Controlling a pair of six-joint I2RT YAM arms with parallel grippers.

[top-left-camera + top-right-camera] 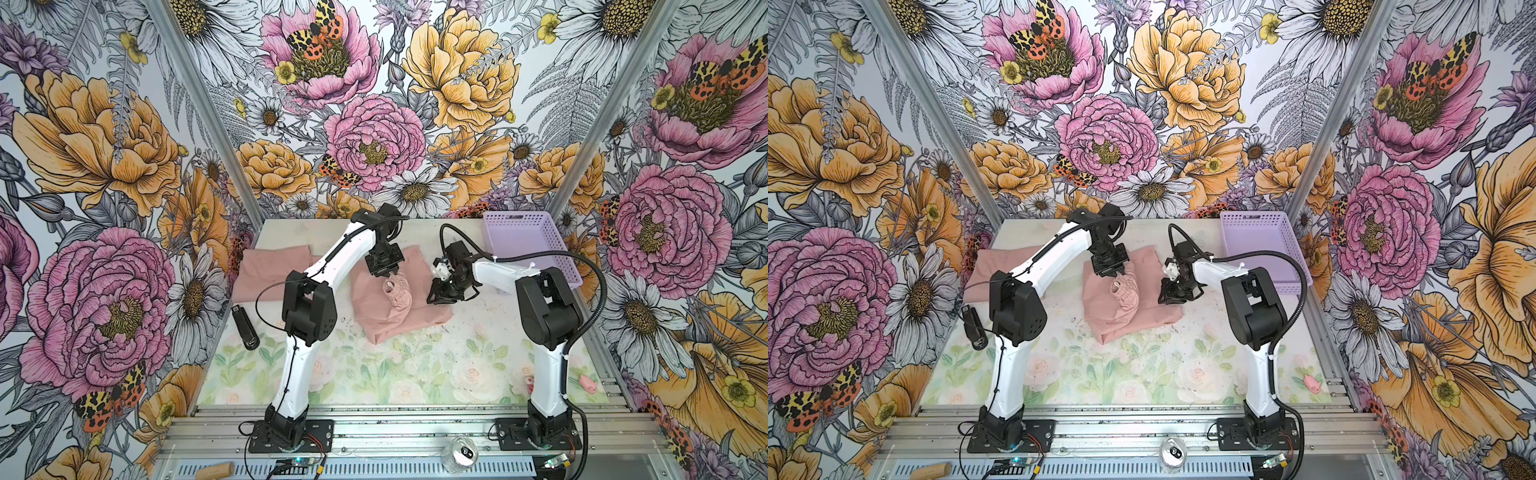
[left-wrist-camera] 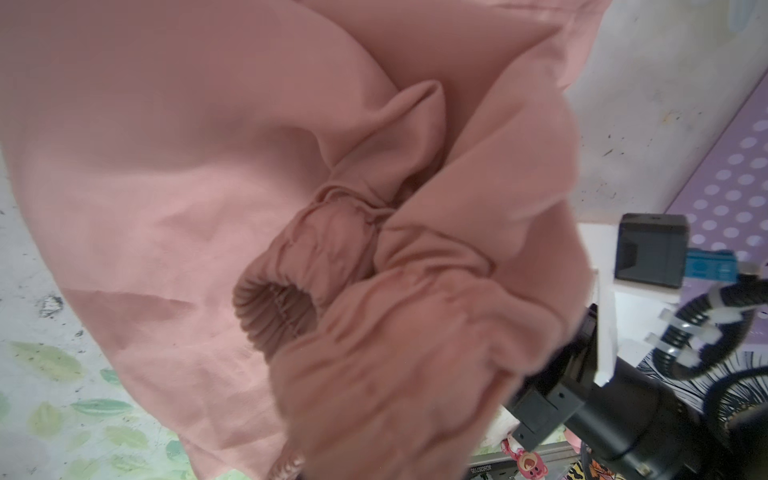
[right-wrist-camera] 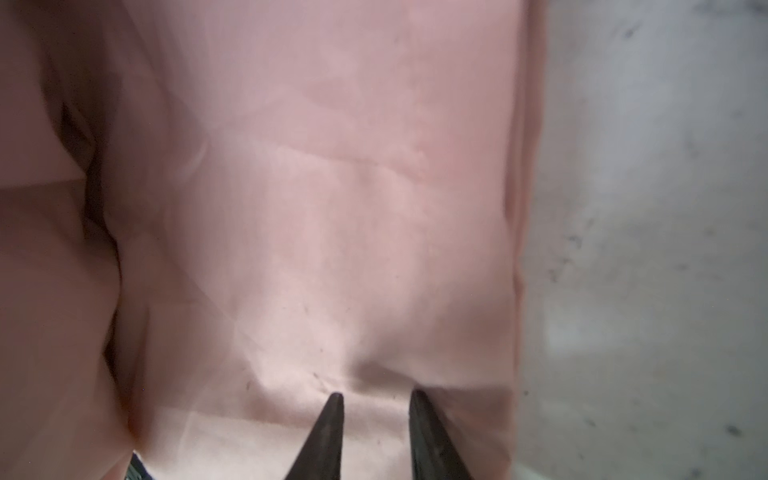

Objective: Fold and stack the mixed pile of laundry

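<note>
So, the left gripper [image 1: 391, 275] is pinched shut on the gathered elastic band [image 1: 395, 291] of the pink garment [image 1: 374, 320], holding that bunch up off the rest of the cloth. My guess is it's lifting the band end so it can be carried over for a fold. The left wrist view shows ruffled band crowding the lens and part of the right arm beyond, no left fingers.

The right gripper [image 3: 376, 398] is down on the garment's flat side near its edge, tips a little apart, with the fabric dimpled right at them. I can't tell if it's nipping a crease or only pinning the cloth so it doesn't drag.

The garment sits mid-table [image 1: 415, 365], half-folded and lumpy. A second pink piece [image 1: 270, 270] lies flat at the back left, well apart, so probably done already. The lavender basket [image 1: 519, 232] is back right.
</note>
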